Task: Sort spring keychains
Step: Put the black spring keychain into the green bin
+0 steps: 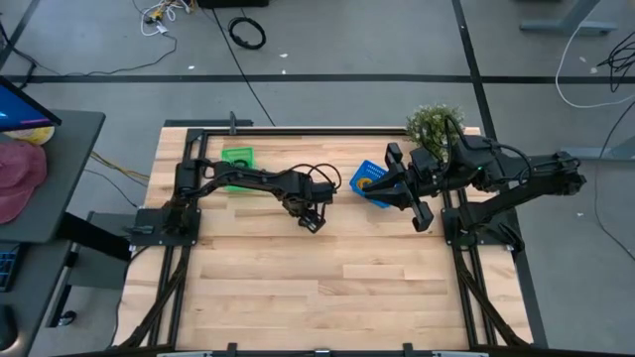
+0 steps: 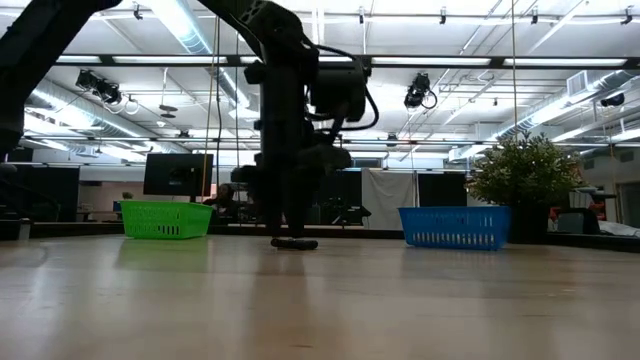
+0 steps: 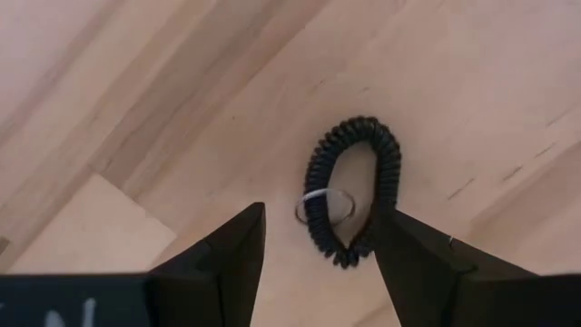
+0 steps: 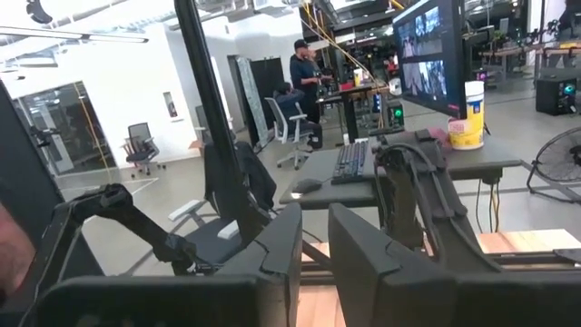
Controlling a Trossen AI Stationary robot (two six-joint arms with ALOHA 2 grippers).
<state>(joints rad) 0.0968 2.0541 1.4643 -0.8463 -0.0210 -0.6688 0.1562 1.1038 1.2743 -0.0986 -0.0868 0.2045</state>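
Observation:
A black spring keychain [image 3: 392,168] with a small metal ring [image 3: 313,202] lies flat on the wooden table [image 1: 327,288], near its middle. My left gripper [image 3: 318,222] points straight down over it, open, just above the table, one finger on either side of the coil's near end. In the low view the keychain [image 2: 295,243] shows under the left gripper [image 2: 290,232]. My right gripper [image 4: 314,241] waits high and level over the blue basket [image 1: 369,180], open by a narrow gap with nothing in it.
A green basket [image 1: 238,157] stands at the table's far left and the blue basket [image 2: 455,226] at the far right, with something small and orange inside it. A potted plant [image 1: 434,124] stands at the far right corner. Bare table stretches toward the near edge.

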